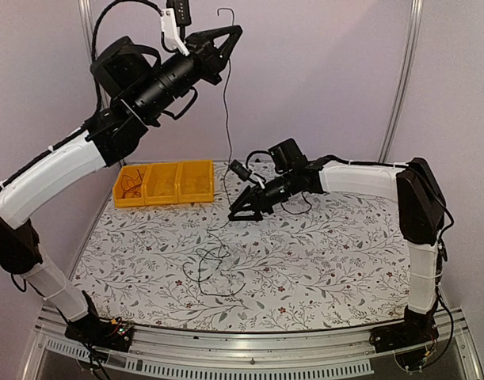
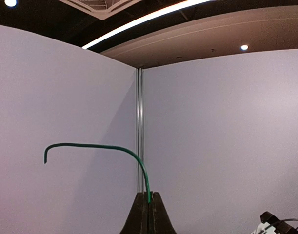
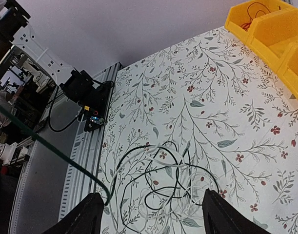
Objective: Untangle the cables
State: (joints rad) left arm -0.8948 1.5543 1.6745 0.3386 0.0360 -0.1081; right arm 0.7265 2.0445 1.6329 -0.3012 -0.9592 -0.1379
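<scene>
My left gripper (image 1: 234,33) is raised high near the back wall, shut on a thin green cable (image 2: 100,146) whose free end curls over the closed fingertips (image 2: 149,197). From there the green cable (image 1: 226,111) hangs down to a loose tangle of black and pale cables (image 1: 212,265) on the flowered table. My right gripper (image 1: 235,212) hovers well above the table beyond the tangle, open and holding nothing. In the right wrist view the tangle (image 3: 180,178) lies between the spread fingers (image 3: 85,217), and the green cable (image 3: 66,158) slants down close to the left one.
Three joined yellow bins (image 1: 164,184) stand at the back left of the table; the leftmost holds a thin red wire (image 1: 131,186). A metal rail (image 1: 249,348) with both arm bases runs along the near edge. Thick black arm cables loop off both arms.
</scene>
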